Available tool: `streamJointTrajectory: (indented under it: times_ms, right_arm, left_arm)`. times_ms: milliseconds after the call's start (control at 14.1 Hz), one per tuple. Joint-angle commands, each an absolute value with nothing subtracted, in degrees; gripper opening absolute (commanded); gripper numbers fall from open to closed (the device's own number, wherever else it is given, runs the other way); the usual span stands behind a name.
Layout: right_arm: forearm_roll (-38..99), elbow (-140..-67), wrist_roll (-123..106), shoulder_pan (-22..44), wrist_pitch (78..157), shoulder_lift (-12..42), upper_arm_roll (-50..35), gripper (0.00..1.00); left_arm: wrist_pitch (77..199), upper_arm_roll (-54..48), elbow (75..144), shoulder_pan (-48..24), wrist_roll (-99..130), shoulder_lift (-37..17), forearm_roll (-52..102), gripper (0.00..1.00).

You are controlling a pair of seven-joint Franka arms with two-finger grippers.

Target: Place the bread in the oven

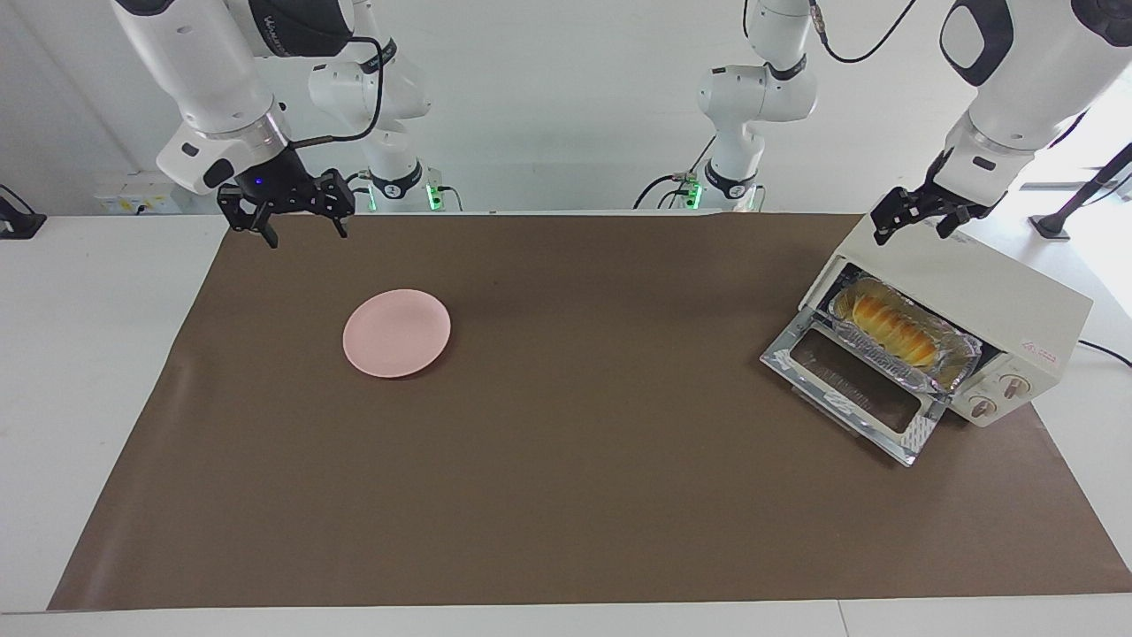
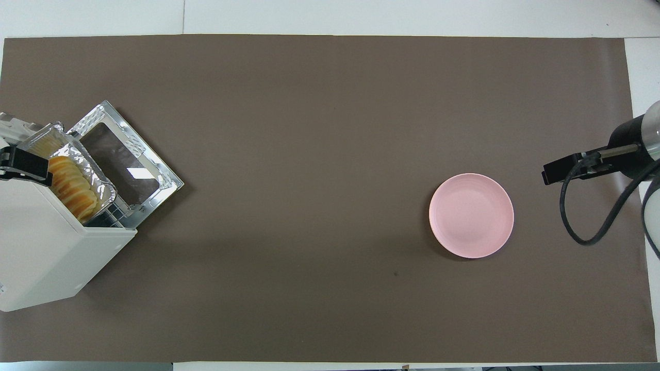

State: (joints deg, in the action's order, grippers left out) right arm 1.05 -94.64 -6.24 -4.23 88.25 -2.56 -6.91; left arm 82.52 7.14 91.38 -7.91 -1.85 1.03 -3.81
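The bread (image 1: pixel 891 327) (image 2: pixel 72 188), a golden ridged loaf, lies in a crinkled foil tray (image 1: pixel 959 356) on the rack inside the cream-white oven (image 1: pixel 990 283) (image 2: pixel 46 247). The oven stands at the left arm's end of the table, with its glass door (image 1: pixel 849 389) (image 2: pixel 129 165) dropped open flat. My left gripper (image 1: pixel 913 228) (image 2: pixel 23 166) hangs open and empty in the air over the oven's top edge, clear of the bread. The right gripper (image 1: pixel 305 232) (image 2: pixel 572 167) waits open and empty over the middle of the mat's edge at the right arm's end.
A round pink plate (image 1: pixel 396 333) (image 2: pixel 471 215) with nothing on it sits on the brown mat (image 1: pixel 566 460) toward the right arm's end. The oven's two knobs (image 1: pixel 1017 385) face away from the robots. A black cable (image 2: pixel 593 226) loops from the right arm.
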Motion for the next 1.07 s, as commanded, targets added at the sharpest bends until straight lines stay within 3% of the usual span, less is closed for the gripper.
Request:
streamJointTrajectory:
  times_ms: [0, 996]
  right_arm:
    - [1.14, -95.80, -5.98, -5.10, 87.98, -3.87, -7.56, 1.00]
    - [1.14, -95.89, -5.98, -5.10, 87.89, -3.87, -7.56, 1.00]
  left_arm:
    - [81.39, -2.51, 94.66, -0.90, -3.52, 3.34, -3.87, 1.00]
    - [84.72, -3.25, 92.99, -1.67, -2.99, 2.81, -0.70, 1.00]
